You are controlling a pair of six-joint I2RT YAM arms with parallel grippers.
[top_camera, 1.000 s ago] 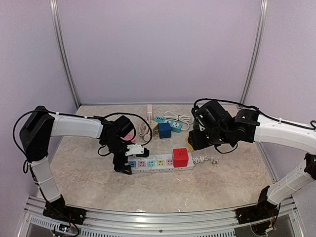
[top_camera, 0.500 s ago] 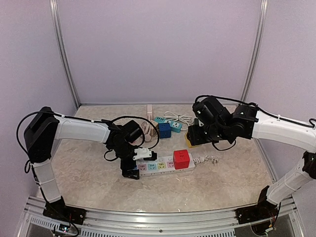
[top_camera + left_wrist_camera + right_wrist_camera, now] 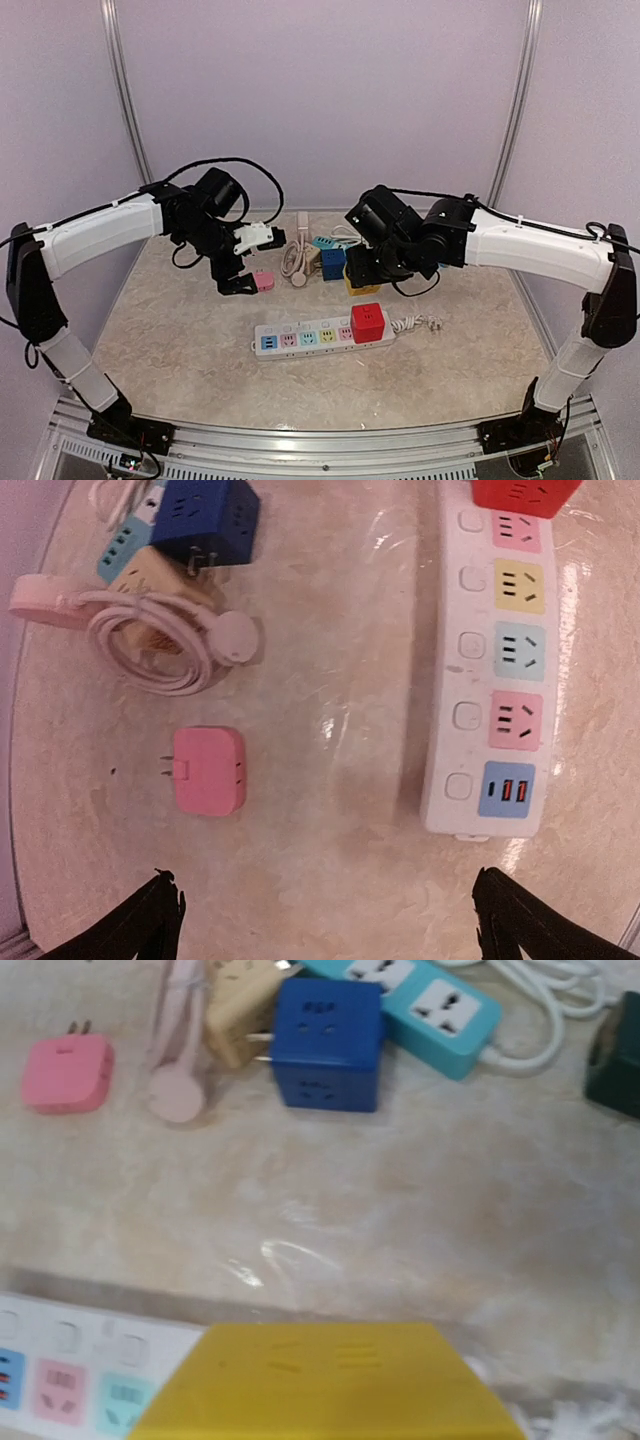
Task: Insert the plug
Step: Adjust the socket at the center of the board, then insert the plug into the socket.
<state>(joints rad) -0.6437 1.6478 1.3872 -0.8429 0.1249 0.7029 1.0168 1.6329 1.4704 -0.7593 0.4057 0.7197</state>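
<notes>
Lilac booth walls (image 3: 320, 100) all round, over a pale marbled surface (image 3: 180, 340) glossy enough to throw glare. On it, a white power strip (image 3: 305, 337) with coloured sockets and a red cube (image 3: 367, 322) seated at its right end. Behind, a blue cube (image 3: 328, 1045), a teal strip (image 3: 420, 1005), a coiled pink cord (image 3: 150, 645) and a loose pink plug (image 3: 207, 770). Right pincer (image 3: 368, 272) clamped partway on a yellow cube plug (image 3: 330, 1380), raised off the surface just behind the strip's red end. Left pincer (image 3: 325, 925) spread wide and empty, high above the pink plug. Prongs of the yellow cube hidden, so no telling their alignment. Likely trouble: coming down askew and jamming on the socket face, crowding the red cube beside the target, or shoving the unheld strip across the slick surface instead of seating.
</notes>
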